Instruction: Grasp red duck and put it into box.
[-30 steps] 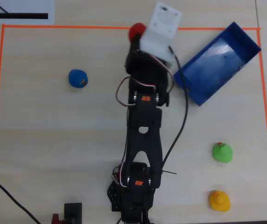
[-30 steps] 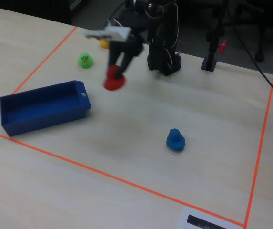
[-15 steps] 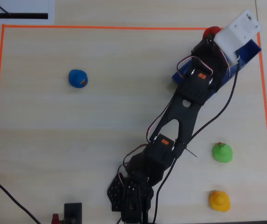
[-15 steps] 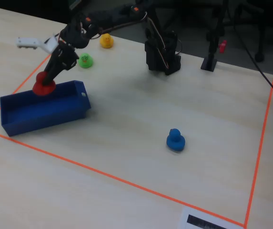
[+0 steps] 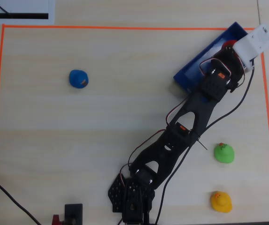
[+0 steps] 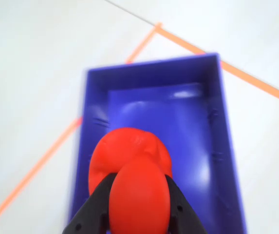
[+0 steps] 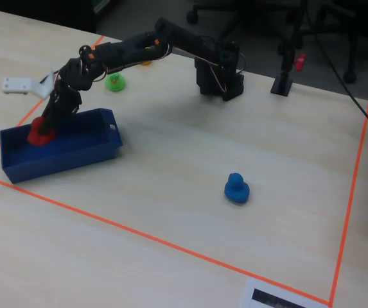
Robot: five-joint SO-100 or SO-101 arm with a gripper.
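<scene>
Pinching the red duck (image 6: 129, 170), your gripper (image 6: 138, 207) hangs inside the box (image 6: 217, 122); lower slightly, then release.

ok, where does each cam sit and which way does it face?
Overhead view: above the table, looking straight down; the whole arm shows, base at the bottom edge, reaching to the box at upper right.
Wrist view: on the arm, looking down into the box; the gripper is shut on the red duck.
Fixed view: beside the table, across from the arm's base, angled down; the whole arm shows.
Shared: overhead and fixed views both show the blue duck.
</scene>
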